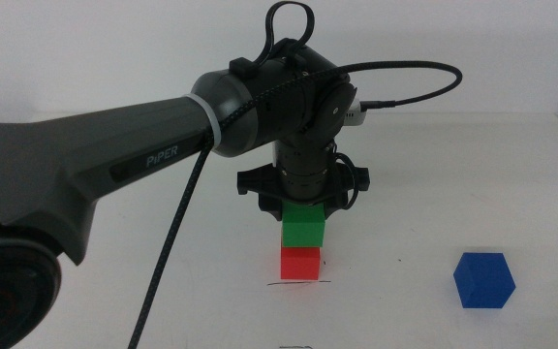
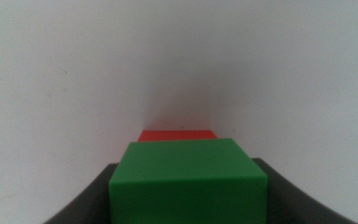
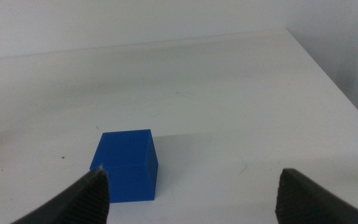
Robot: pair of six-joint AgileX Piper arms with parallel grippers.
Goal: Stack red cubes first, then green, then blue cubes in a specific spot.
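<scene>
The left arm (image 1: pixel 114 165) is blocking the stack from above; bare desk (image 1: pixel 395 223) is surrounding the blue cube (image 1: pixel 483 280).

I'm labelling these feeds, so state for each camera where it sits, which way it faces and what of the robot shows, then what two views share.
Middle view: sits above the near table edge, looks forward and down at the red cube on the pen line; the left arm shows.
Left wrist view: on the left arm, looks down past the green cube held in the left hand.
Right wrist view: on the right arm, looks low across the table at the blue cube; the open right hand shows.
Shared: middle and left wrist views both show green above red.
</scene>
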